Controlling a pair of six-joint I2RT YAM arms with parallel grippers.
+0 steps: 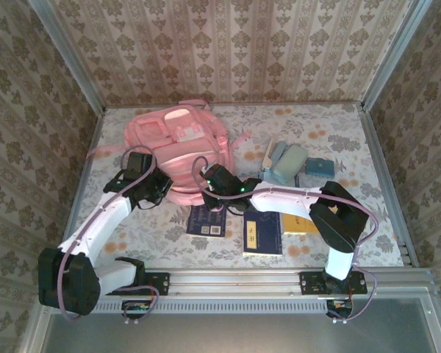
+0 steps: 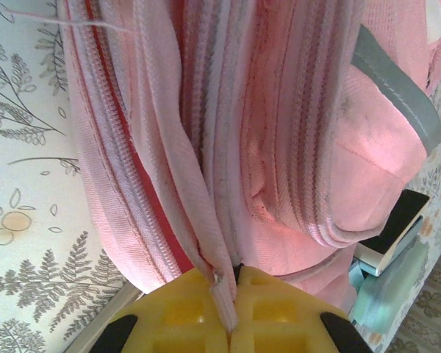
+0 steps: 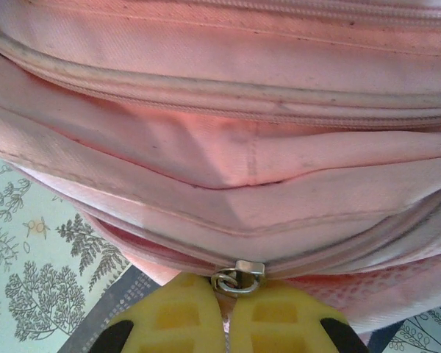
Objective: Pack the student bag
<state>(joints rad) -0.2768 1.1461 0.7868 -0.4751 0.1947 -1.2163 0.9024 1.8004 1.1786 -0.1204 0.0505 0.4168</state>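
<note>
Counting up, found one backpack [image 1: 178,143], two grippers, two dark blue books, two pale cases, one blue box and one yellow pad. Saw the backpack lying at the far left-centre of the table [image 1: 143,239], close to the back wall.

Noted soft pink cloth, puffy and creased, with several rows of zip teeth and piping running side by side, and one grey band [image 2: 397,84] across a panel. Found the left gripper [image 2: 231,312] with its yellow waffled fingers [image 2: 180,320] pressed together, pinching a loose strip of pink zip tape [image 2: 219,283] at the bag's near left edge. Found the right gripper [image 3: 226,316] likewise squeezed tight, nipping the ring of one small metal zip pull [image 3: 239,278] on the near seam.

Placed a first book [image 1: 207,219], flat and rectangular, just beside the bag's near edge, and a second book [image 1: 263,234] right of it. Spotted the yellow pad [image 1: 303,224] partly under the right arm. Made out the rounded cases [image 1: 285,163] and the blue box [image 1: 320,168] side by side, right of the bag.

Found bare flowered cloth along the near left and the far right corner.
</note>
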